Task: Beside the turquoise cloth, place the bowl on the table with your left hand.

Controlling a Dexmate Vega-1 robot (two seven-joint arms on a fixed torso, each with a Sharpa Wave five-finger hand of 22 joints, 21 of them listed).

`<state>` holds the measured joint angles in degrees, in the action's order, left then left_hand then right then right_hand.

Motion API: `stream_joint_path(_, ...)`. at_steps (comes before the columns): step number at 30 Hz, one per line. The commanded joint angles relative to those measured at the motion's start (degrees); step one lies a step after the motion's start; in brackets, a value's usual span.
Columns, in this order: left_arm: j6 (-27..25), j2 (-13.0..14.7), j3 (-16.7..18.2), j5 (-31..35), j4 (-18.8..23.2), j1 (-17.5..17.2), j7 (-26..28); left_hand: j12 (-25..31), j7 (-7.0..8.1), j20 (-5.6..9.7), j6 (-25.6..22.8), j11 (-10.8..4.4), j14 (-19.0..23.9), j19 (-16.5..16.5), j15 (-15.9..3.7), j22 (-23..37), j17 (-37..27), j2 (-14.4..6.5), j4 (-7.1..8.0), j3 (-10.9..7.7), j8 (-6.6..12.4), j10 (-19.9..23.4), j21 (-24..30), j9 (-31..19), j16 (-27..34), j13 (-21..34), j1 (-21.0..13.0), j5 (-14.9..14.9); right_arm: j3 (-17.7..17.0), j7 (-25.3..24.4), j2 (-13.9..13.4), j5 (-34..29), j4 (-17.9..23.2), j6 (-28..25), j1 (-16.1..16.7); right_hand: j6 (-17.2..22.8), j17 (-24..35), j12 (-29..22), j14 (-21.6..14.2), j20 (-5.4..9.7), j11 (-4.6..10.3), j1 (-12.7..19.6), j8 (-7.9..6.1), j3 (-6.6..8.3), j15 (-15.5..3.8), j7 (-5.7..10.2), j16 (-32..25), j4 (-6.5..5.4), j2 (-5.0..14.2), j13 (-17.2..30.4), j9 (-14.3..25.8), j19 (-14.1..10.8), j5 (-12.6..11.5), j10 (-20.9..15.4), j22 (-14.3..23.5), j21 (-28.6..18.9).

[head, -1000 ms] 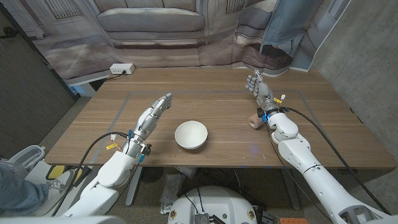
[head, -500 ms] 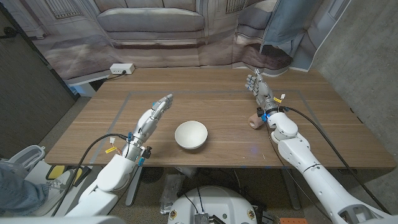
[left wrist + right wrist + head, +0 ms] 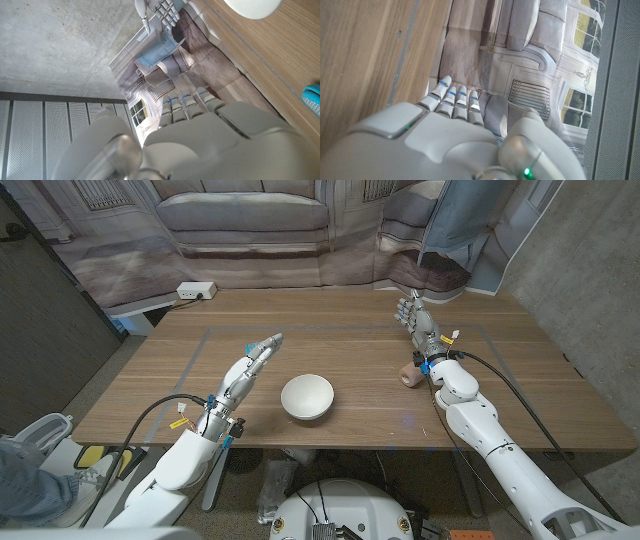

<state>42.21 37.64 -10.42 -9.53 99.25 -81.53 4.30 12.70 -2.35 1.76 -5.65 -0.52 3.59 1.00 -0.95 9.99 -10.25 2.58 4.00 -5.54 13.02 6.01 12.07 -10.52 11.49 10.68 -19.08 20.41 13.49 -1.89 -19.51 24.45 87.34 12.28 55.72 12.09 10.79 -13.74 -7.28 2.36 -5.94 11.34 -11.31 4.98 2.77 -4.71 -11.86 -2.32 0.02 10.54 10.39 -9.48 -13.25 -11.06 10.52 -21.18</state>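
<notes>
White round ceramic bowl (image 3: 307, 397) sits near desk (image 3: 350, 340) centre, turquoise cloth partly visible behind the left hand. Left hand (image 3: 254, 360), at bowl's 10 o'clock, empty with fingers straight, has crept slightly closer; grasp not begun. Right hand (image 3: 414, 317) unchanged, open.

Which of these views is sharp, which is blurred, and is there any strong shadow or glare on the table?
Head view: evenly lit and sharp; the white bowl casts only a faint shadow on the table, with no glare. Left wrist view: the left hand, close to the lens, is soft, while the backdrop is clearer. Right wrist view: the right hand is likewise slightly blurred.
</notes>
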Motion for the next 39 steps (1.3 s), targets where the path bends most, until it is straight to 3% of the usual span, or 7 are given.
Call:
stream_joint_path(1, -5.7, 2.3, 1.2, 3.3, 4.4, -1.8, 1.0, -0.1, 0.05, 0.7, -0.8, 0.02, 0.3, -0.1, 0.12, 0.3, -0.1, 0.0, -0.4, -0.15, -0.08, 0.1, -0.3, -0.2, -0.2, 0.1, -0.9, 0.2, -0.4, -0.1, 0.3, 0.3, -0.3, 0.7, -0.2, 0.6, 0.3, 0.0, -0.5, 0.82, -0.14, -0.4, -0.33, -0.13, 0.15, 0.06, 0.1, 0.05, 0.17, 0.1, 0.2, -0.5, -0.3, -0.8, 0.2, 0.2)
stream_joint_path(28, -9.4, -0.1, 6.2, 16.6, 13.7, -14.4, 12.1, -0.2, 0.0, 1.18, -2.1, -0.2, 1.0, 0.2, -0.03, 0.2, -0.1, -0.1, -1.53, -0.35, -0.04, 1.0, -0.3, -0.2, -0.2, 0.1, -3.1, 0.5, 0.9, 0.4, 0.4, 0.1, 0.1, 2.7, -0.1, 0.9, 0.3, 0.1, -0.7, 0.76, -0.14, -0.4, -0.25, -0.24, 0.21, 0.17, 0.2, 0.17, 0.28, 0.1, 0.2, -0.7, -0.3, -1.0, 0.2, 0.6)
stream_joint_path(39, -8.5, -1.1, 6.4, 18.3, 13.2, -15.3, 13.4, -0.3, 0.1, 1.22, -2.5, -0.3, 1.2, 0.3, -0.21, 0.2, -0.1, -0.4, -2.01, -0.55, -0.09, 1.2, -0.3, -0.2, -0.3, 0.1, -4.1, 0.6, 1.5, -0.1, 0.2, -0.2, 0.6, 2.3, -0.4, 0.9, 0.3, 0.2, -0.8, 0.75, -0.11, -0.4, -0.2, -0.29, 0.13, 0.2, 0.2, 0.22, 0.31, 0.1, 0.2, -0.8, -0.3, -1.1, 0.2, 0.7)
